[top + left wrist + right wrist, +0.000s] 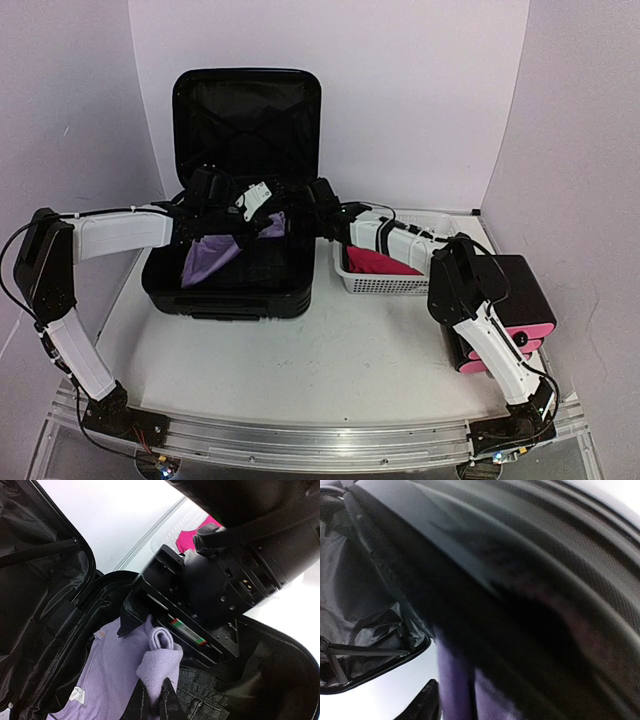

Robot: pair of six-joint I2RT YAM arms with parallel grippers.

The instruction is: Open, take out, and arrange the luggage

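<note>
left gripper (154, 689) clamped on lilac garment (112, 672) inside open luggage (225, 292) (lid (247, 115) upright behind it). right gripper (312, 210) close opposite; open or closed, cannot tell.

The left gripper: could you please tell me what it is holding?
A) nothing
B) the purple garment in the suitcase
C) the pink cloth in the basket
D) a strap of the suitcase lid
B: the left wrist view shows the left gripper shut on a fold of the purple garment inside the open suitcase.
</note>
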